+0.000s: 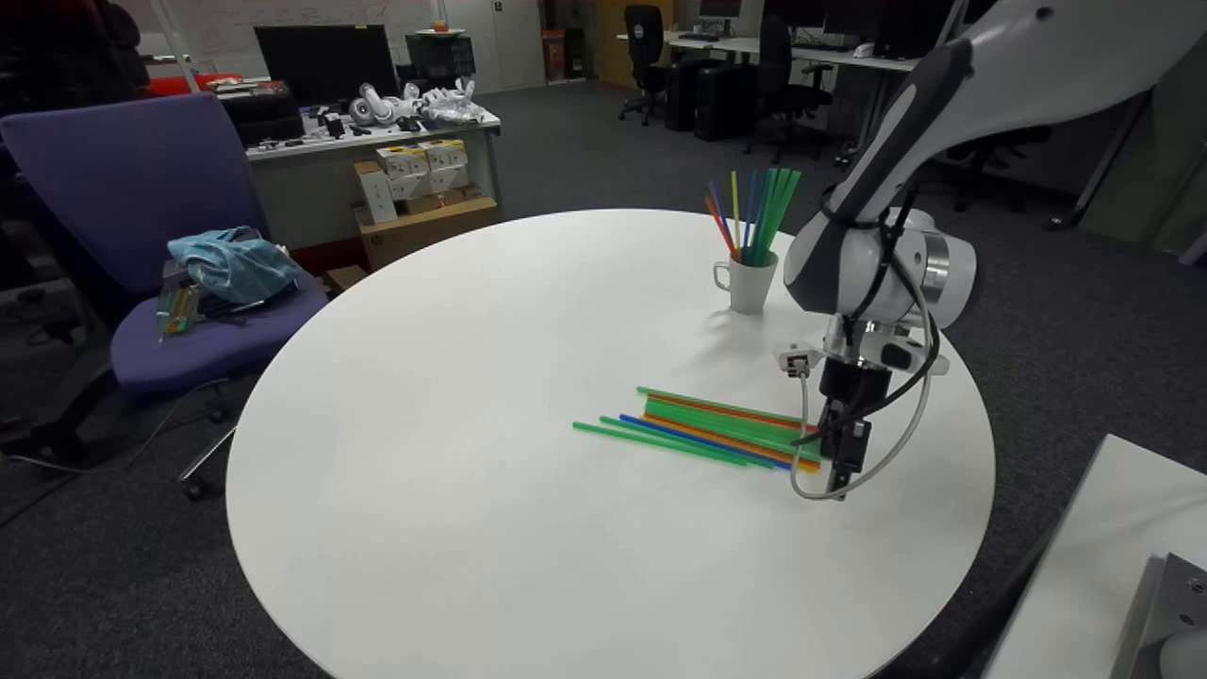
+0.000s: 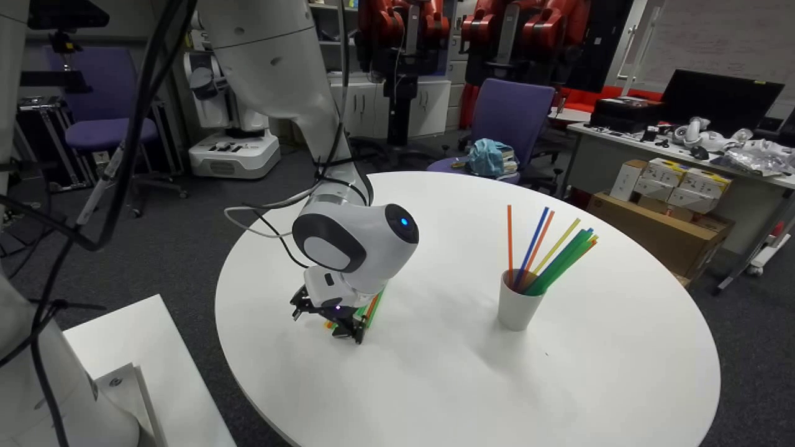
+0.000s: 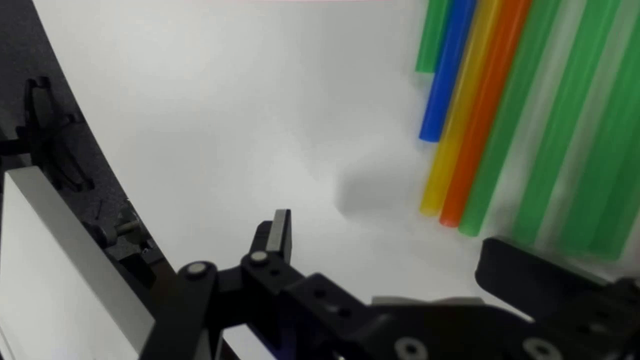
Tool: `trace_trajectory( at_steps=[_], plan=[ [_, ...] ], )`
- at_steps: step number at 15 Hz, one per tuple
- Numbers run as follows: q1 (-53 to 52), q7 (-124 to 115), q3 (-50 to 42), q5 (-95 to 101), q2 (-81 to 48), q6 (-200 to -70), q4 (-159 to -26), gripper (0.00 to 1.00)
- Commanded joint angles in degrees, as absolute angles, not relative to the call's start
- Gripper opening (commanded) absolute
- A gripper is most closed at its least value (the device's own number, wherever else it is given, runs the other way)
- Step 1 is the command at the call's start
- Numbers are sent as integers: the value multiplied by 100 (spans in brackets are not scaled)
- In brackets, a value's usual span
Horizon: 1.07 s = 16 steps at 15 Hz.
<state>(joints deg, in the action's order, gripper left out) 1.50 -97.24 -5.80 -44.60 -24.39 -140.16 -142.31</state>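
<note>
Lying near gripper (image 3: pixel 386 232): smooth tubular straws (image 3: pixel 508 115)

dark grey floor (image 1: pixel 566 141) | purple chair (image 1: pixel 141 174) | desk (image 1: pixel 349 143), black monitor (image 1: pixel 328 64) | cardboard box (image 1: pixel 429 233) beneath | whiteboard (image 2: pixel 723 37) behind

Over the feeds I see a round white desk (image 1: pixel 471 566) with a smooth top. Drinking straws (image 1: pixel 717 424) in green, blue, yellow and orange lie on it roughly parallel, some touching and some slightly apart, their ends uneven. Apart from these, I can make out a white handled mug (image 1: pixel 751 288) standing upright on the desk.
</note>
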Motion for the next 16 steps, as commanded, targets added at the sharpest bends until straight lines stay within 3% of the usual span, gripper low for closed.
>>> trace_trajectory(
  at_steps=[1,10,16],
  plan=[
    [258,-9100,-567,-4623,-1819,-14470,-14536,100],
    [202,-8903,-559,-4613,-742,-15081,-14323,100],
    [2,-8972,-264,-5453,-835,-17169,-14132,100]
  ],
)
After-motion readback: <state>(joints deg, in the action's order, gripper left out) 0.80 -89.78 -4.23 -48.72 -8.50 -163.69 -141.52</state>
